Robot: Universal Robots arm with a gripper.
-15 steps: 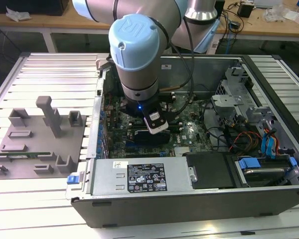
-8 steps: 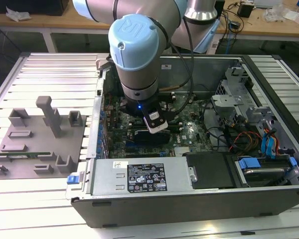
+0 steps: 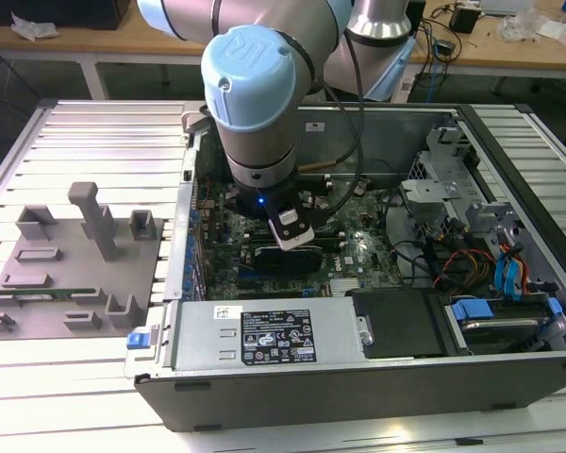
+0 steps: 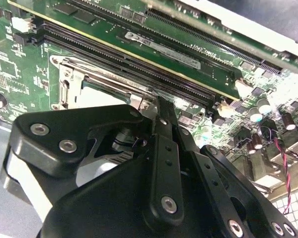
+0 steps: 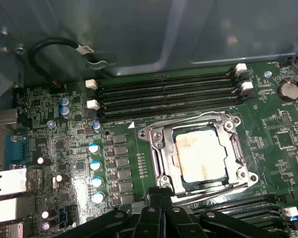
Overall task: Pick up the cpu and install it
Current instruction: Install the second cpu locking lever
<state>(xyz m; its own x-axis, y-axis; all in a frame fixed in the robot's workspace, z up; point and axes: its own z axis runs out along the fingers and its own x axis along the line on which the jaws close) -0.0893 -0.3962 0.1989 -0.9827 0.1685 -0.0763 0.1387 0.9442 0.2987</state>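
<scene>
Fingers (image 5: pixel 155 204) of the gripper (image 5: pixel 161 198) are pressed together with nothing between them, their tips at the edge of the metal socket frame (image 5: pixel 158 153). The cpu (image 5: pixel 201 153), near square with no long axis, lies flat inside that frame just beyond them, beside the memory slots (image 5: pixel 169 94). A printed label (image 3: pixel 276 337) on the case is left unread.

Exterior view: high, looking down into case (image 3: pixel 377 387); both wrist views: close behind end effector (image 5: pixel 161 198), facing socket (image 5: pixel 203 153).

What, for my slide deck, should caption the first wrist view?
Chip lying in its socket, with the closed tool poised at the socket's edge.
</scene>
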